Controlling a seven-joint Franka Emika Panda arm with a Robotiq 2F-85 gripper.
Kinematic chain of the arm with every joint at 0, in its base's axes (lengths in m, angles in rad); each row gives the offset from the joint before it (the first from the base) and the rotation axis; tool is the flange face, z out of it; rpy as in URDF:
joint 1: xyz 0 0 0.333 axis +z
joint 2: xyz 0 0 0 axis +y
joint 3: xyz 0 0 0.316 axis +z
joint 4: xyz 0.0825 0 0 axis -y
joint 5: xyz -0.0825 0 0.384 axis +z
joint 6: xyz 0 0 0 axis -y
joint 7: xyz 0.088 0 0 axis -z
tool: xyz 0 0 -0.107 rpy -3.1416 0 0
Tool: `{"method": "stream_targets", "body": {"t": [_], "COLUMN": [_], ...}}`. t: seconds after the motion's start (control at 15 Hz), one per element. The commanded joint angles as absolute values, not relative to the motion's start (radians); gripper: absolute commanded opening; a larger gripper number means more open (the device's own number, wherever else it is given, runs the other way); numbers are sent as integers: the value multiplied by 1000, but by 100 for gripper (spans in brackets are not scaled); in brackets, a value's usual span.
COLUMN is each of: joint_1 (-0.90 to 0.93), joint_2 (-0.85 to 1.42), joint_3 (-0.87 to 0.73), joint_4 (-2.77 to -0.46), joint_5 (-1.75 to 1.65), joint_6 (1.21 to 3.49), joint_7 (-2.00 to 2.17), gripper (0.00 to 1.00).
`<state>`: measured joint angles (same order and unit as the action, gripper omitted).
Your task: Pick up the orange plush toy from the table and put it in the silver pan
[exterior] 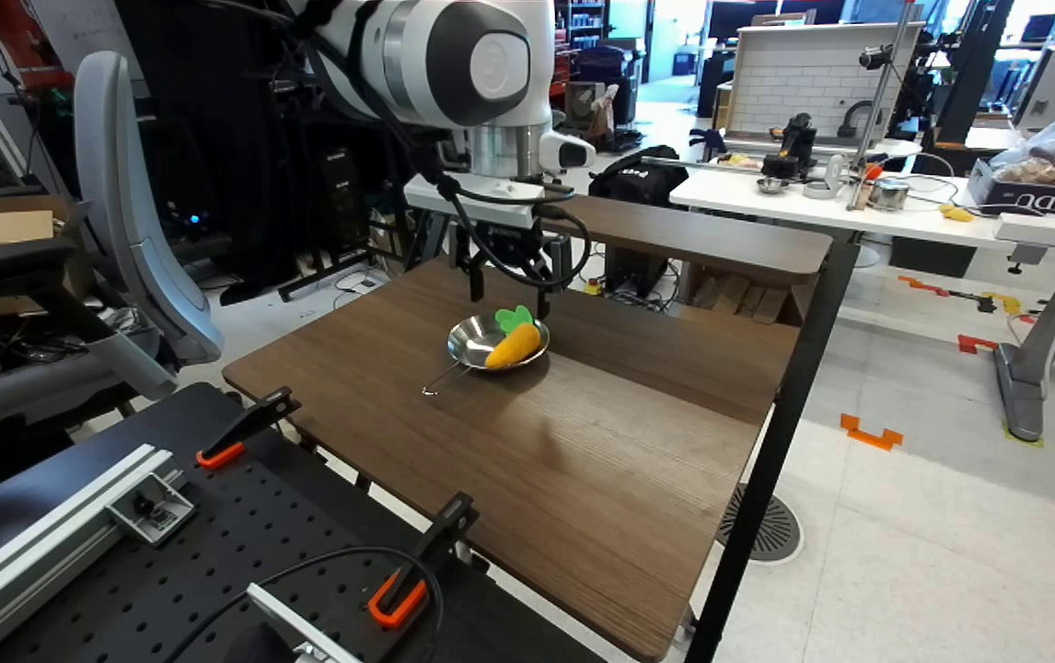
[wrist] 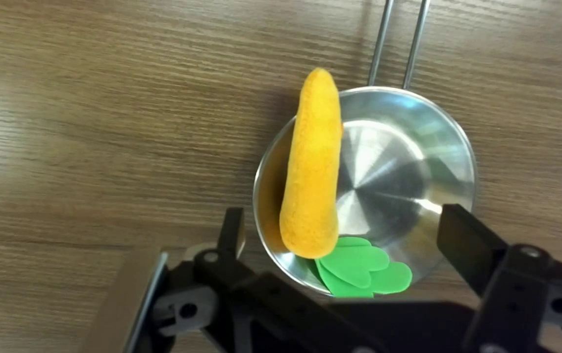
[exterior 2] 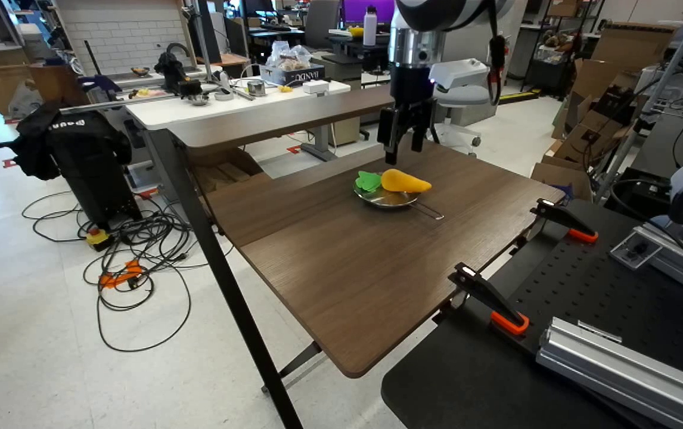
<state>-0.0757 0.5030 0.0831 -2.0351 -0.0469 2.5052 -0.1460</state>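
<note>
On the brown wood-grain table (exterior 2: 377,280), placing looks done: the orange-yellow carrot-shaped plush toy (wrist: 313,181) lies in the round silver metal pan (wrist: 450,147), tip past its rim, with the black gripper (exterior: 509,297), jaws spread, above it and probably only retreat left.

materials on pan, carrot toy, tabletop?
Pan: metal, probably steel; mirror-like shine, radial glints.
Carrot toy: likely plush fabric; matte, faintly textured. Its green leaves: thin flat pieces, maybe felt or foam.
Tabletop: satin, brown wood grain; wood or laminate, can't tell.
</note>
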Motion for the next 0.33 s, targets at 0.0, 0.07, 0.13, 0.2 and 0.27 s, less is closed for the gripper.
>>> {"method": "stream_targets", "body": {"t": [0.0, 0.07, 0.13, 0.2, 0.27], "joint_1": [-70, -71, -72, -71, -69], "joint_2": [383, 360, 331, 302, 275], "joint_3": [75, 75, 76, 76, 74], "joint_4": [-2134, -2152, -2174, -2197, -2219], "joint_5": [-23, -21, -18, -15, -18], "joint_6": [2510, 2510, 2512, 2516, 2521], "joint_7": [-162, -166, -170, -169, -170], "gripper": [100, 100, 100, 100, 100]}}
